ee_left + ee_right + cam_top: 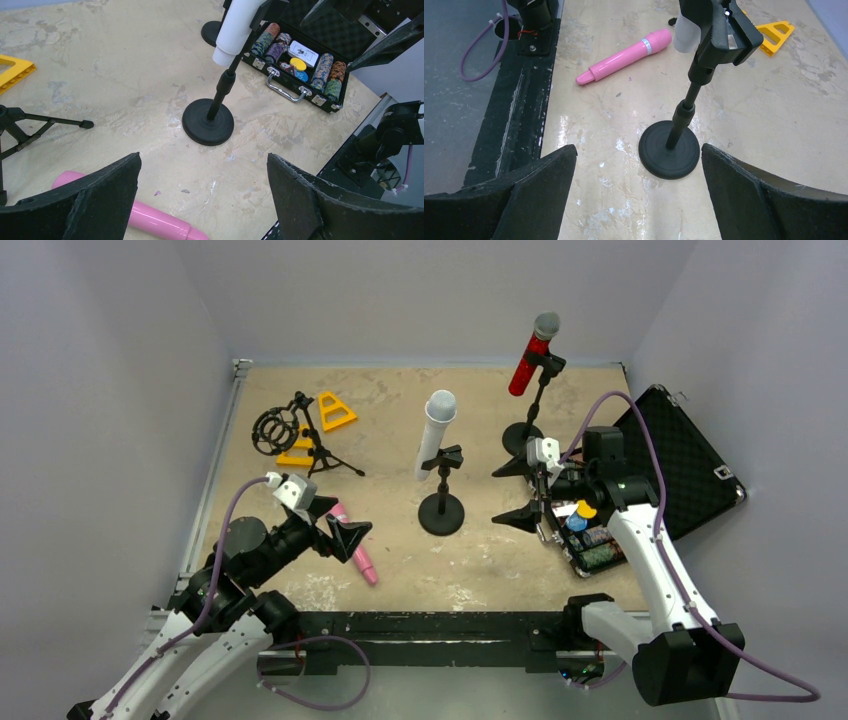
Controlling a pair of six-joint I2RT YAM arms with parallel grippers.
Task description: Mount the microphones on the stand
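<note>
L gripper (340, 530) & R gripper (518, 493) were spread, empty. Pink mic (362, 562) lay loose; an off-centre pinch could roll it.

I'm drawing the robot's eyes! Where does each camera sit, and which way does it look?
Top view: high behind the arms, looking down on the table; left arm and right arm show.
Left wrist: low, facing right at the round-base stand and chip case; its open jaws at the bottom.
Right wrist: low, facing left at the same stand and the pink microphone; open jaws at the bottom.
Both wrist views share that stand and microphone.
</note>
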